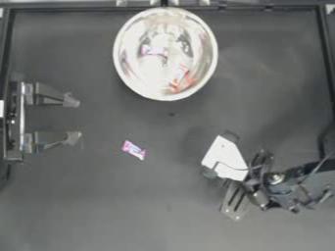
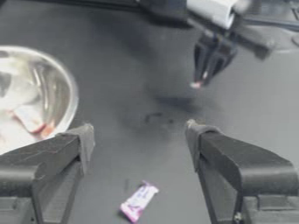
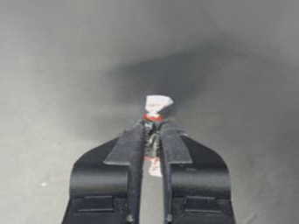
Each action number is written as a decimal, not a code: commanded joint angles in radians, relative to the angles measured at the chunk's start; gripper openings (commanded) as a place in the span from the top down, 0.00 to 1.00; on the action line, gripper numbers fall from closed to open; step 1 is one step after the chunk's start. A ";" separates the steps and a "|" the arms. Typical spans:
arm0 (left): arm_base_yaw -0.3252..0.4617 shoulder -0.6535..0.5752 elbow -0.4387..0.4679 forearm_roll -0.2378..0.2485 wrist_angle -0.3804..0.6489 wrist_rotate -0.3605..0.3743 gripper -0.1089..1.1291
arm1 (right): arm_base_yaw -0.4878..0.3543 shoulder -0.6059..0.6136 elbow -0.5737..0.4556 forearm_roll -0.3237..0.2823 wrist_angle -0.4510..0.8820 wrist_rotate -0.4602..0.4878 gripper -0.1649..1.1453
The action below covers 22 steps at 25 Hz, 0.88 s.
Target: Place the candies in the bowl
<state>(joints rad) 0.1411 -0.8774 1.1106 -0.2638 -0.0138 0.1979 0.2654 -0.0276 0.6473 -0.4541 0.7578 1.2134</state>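
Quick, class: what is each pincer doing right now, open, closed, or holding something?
Left pincer: open, empty, off to the left of the purple candy on the table.
Right pincer: closed on a red-and-white candy, away from the bowl.

A dark, matte tabletop (image 1: 78,206) fills nearly the whole top view. A thin raised border (image 1: 65,8) frames it along the far edge and down both sides, with a paler strip just outside that border. Soft, blurred shadows lie on the tabletop's middle, and the light falls evenly.
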 commanded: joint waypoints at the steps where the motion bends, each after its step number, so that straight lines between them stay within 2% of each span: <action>1: 0.002 0.000 -0.009 -0.009 -0.006 0.000 0.14 | -0.046 -0.115 -0.002 -0.081 -0.006 -0.015 0.56; 5: 0.002 0.000 -0.009 -0.012 -0.006 0.000 0.14 | -0.118 -0.207 0.002 -0.179 -0.025 -0.037 0.56; 9: 0.002 0.000 -0.009 -0.012 -0.006 0.000 0.14 | -0.219 -0.267 0.003 -0.244 -0.112 -0.080 0.56; 15: 0.002 0.002 -0.011 -0.012 -0.011 -0.002 0.14 | -0.410 -0.259 -0.023 -0.261 -0.295 -0.202 0.56; 22: 0.002 0.000 -0.012 -0.023 -0.011 -0.002 0.14 | -0.565 -0.169 -0.106 -0.253 -0.391 -0.347 0.56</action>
<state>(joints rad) 0.1427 -0.8774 1.1137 -0.2823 -0.0169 0.1979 -0.2761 -0.2010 0.5860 -0.7072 0.3850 0.8836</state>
